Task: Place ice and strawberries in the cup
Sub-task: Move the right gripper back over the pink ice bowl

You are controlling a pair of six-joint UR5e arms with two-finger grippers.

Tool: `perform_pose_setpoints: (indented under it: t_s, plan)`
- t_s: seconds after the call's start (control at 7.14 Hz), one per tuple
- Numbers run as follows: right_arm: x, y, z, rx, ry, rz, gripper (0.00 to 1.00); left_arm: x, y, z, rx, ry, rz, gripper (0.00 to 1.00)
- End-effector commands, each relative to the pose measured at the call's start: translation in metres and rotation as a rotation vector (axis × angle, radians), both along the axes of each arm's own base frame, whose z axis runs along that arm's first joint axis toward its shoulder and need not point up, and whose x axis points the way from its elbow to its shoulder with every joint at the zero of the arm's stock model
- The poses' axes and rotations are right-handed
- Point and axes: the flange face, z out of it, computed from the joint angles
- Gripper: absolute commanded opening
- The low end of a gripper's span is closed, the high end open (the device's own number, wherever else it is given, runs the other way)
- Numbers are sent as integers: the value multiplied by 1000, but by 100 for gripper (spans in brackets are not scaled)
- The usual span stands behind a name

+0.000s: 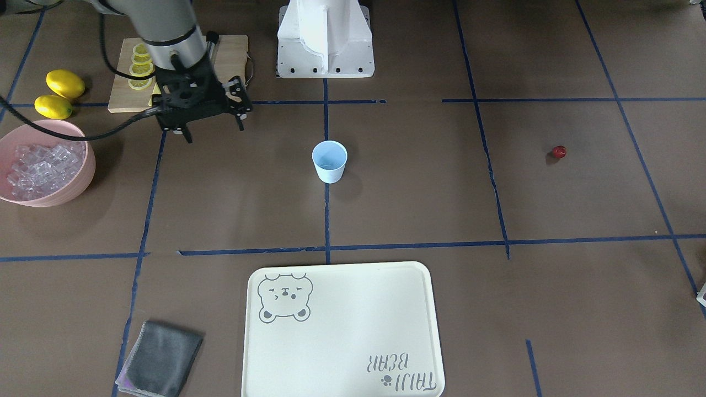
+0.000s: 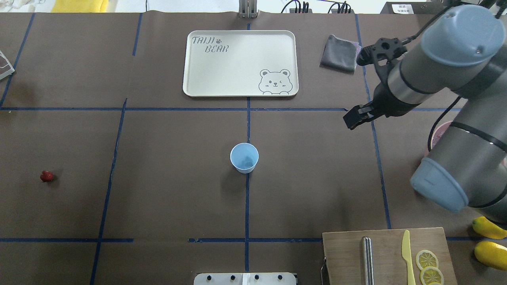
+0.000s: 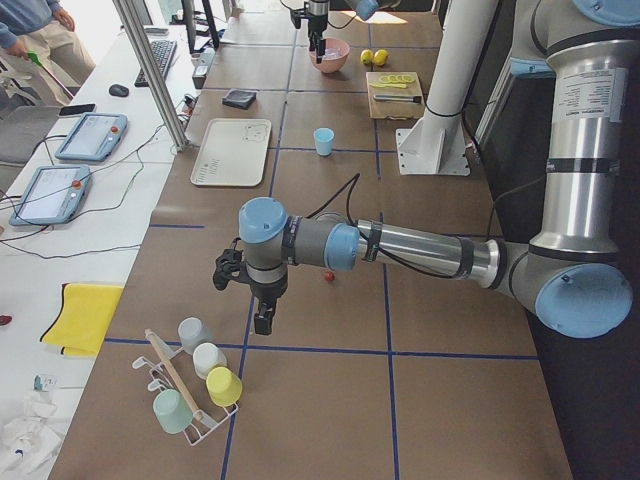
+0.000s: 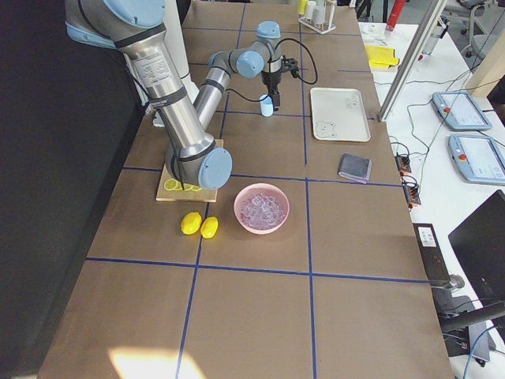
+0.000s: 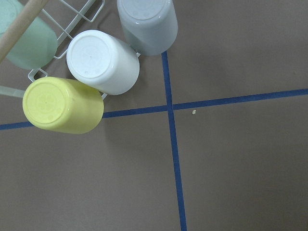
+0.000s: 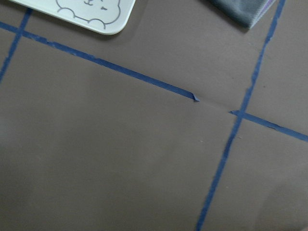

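Reading the front-facing view, you have the right gripper [image 1: 214, 134] hanging above bare table, its two fingers spread apart with nothing that I can see between them. Your next move turns on which side the ice [image 1: 39, 165] lies. The clear cubes are heaped in the pink bowl [image 1: 69, 194], which sits to the robot's right of the gripper and a little farther out from the base. The light-blue cup [image 1: 329, 161] stands on the opposite side, upright at the table's middle. Whether any cube is in it already, you cannot tell.

So the gripper is between source and target, nearer the bowl. I judge that you go outward to the bowl first and only then swing across to the cup. The cubes are small and blocky, with no long axis to line the fingers up with, so a straight approach from above should do.

The strawberry [image 1: 559, 151] lies alone on the robot's left half, well apart from the cup and far from the right arm. The left arm is the nearer one: in the left-side view the berry shows just beside its forearm. The left gripper [image 3: 262, 318] points down closer to the table's left end, near the rack of upturned cups [image 3: 195, 395]. Whether its fingers are apart or together you cannot tell from that view, and the left wrist camera shows none of them.
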Motion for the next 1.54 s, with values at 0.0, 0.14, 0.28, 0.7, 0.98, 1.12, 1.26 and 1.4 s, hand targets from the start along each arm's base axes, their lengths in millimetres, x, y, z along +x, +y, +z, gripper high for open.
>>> perform_pose_setpoints:
  t_s: [0.0,0.14,0.28,0.7,0.98,1.12,1.26,1.4]
  plan:
    - [68,-4,70,33,-3,-61,100,0,0,-2,4,0,0,100]
    - [88,-1,95,43,21,-90,100,0,0,-2,4,0,0,100]
    - [102,0,109,51,38,-106,100,0,-1,-3,7,0,0,100]
    - [146,-4,157,31,14,-164,99,0,0,-6,13,1,0,100]
    - [145,-6,177,-16,27,-158,98,1,0,-9,18,1,2,100]
    - [144,-8,181,-37,23,-128,98,1,0,-9,18,1,2,100]
    - [141,-14,206,-40,-2,-61,98,1,0,-9,18,1,2,100]
    - [137,-20,240,-22,-45,3,98,1,0,-9,18,1,2,100]
